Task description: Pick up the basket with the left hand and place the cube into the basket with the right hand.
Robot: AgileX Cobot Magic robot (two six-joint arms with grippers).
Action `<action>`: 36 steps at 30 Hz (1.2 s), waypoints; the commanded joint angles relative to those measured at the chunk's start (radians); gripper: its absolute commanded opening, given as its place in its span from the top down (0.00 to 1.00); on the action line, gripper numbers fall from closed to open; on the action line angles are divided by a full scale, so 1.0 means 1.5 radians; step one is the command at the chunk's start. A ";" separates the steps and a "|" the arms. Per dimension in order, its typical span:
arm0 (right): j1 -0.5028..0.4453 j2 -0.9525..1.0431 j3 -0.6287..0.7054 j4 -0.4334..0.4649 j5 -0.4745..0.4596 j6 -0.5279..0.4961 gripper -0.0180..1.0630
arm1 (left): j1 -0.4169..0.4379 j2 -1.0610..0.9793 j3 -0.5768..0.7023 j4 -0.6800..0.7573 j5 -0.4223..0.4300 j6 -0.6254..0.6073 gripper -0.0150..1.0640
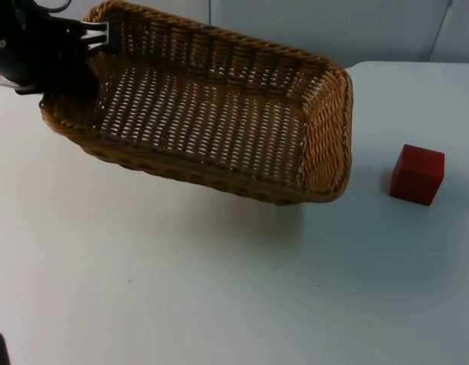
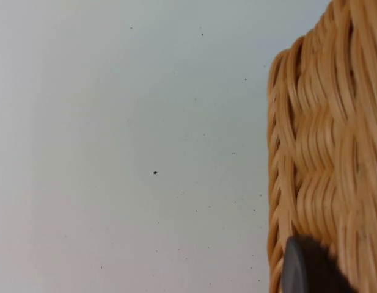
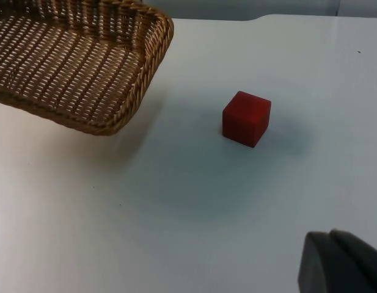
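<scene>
Top view: I see the table (image 1: 181, 304) from above, and I go from left to right.
Left gripper (image 1: 97, 39): It is at the far left. It is clamped on the left end of the basket's rim.
Basket (image 1: 219, 114): It is a long woven basket, brown like straw. I think it is lifted, since it tips and a soft shadow lies under it on the table. Nothing is inside it.
Basket feel: I think it is light and a bit bendy. The rim is thick and bumpy, so it is a good place to hold.
Left wrist view: I see the woven side of the basket (image 2: 322, 152) very close, with a black fingertip (image 2: 307, 268) pressed on it.
Cube (image 1: 417, 174): It is red and sits on the table to the right of the basket, well apart from it.
Cube feel: I think it is hard and small, with flat, smooth sides. I would pinch it on two flat sides that face away from each other.
Right wrist view: The cube (image 3: 246, 118) is out ahead. The basket (image 3: 84, 67) is beside it.
Right gripper (image 3: 338, 262): It is high above the table, not close to the cube. Its fingers are shut, with nothing between them.
Next job: I think the right arm must go down to the cube.
</scene>
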 commanded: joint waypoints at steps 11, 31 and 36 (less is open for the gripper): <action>-0.174 -0.001 0.003 0.030 -0.007 0.001 0.99 | 0.001 -0.011 0.000 -0.018 -0.016 -0.007 0.99; -0.235 0.279 -0.070 -0.081 -0.140 0.025 0.95 | 0.001 -0.011 0.000 -0.018 -0.016 -0.007 0.99; -0.229 0.457 -0.089 -0.079 -0.168 0.016 0.67 | 0.001 -0.011 0.000 -0.018 -0.016 -0.007 0.99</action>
